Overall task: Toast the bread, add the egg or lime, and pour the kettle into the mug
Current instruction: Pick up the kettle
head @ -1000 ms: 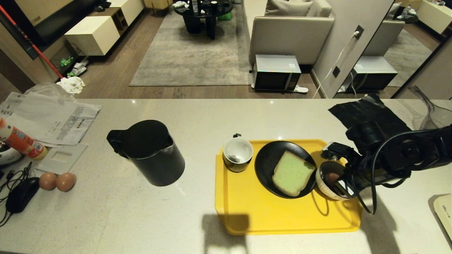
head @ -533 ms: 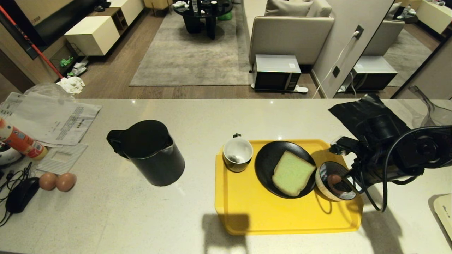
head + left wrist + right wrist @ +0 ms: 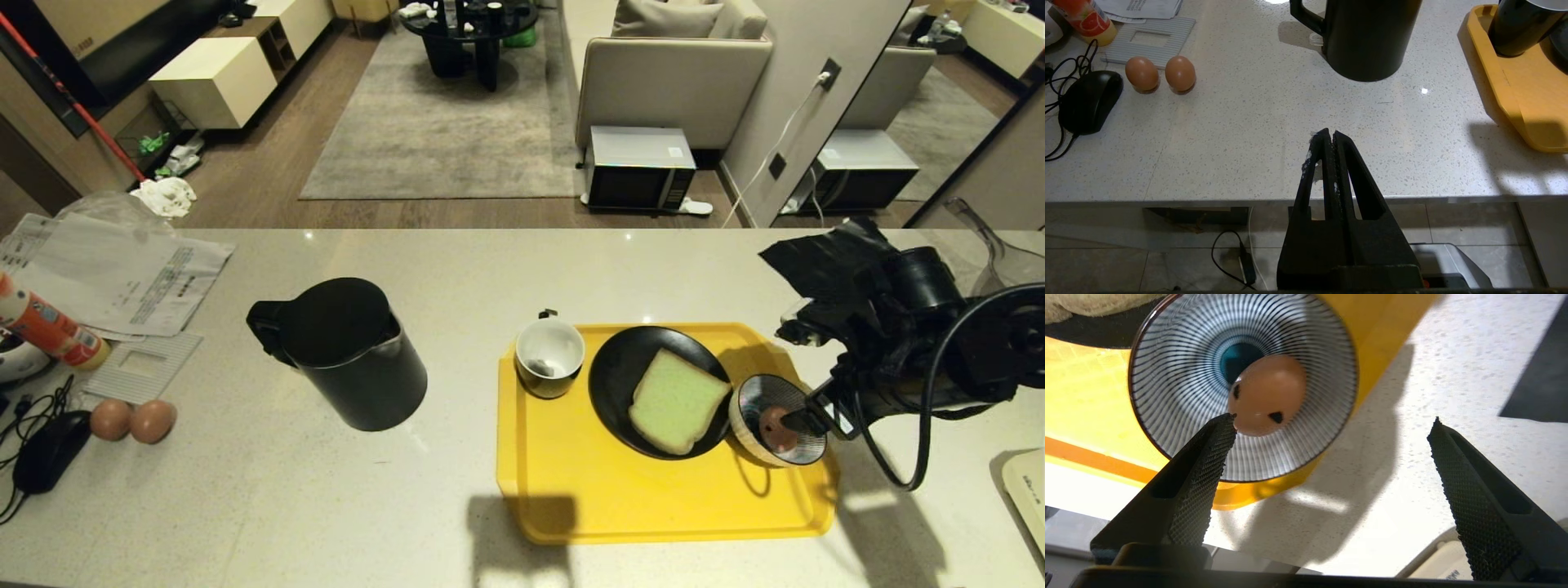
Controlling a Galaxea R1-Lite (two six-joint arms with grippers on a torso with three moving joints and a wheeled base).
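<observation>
The egg [image 3: 1267, 394] lies in the striped bowl [image 3: 775, 430] at the right end of the yellow tray [image 3: 620, 498]. The right end effector [image 3: 1331, 428] hangs beside that bowl, fingers wide apart and empty. The left end effector [image 3: 1329, 136] is pressed together at the counter [image 3: 457, 269] edge, left of the tray.

No legible text, label, brand or number is shown; print on the papers [image 3: 122, 273] and the orange bottle [image 3: 49, 327] cannot be read.
</observation>
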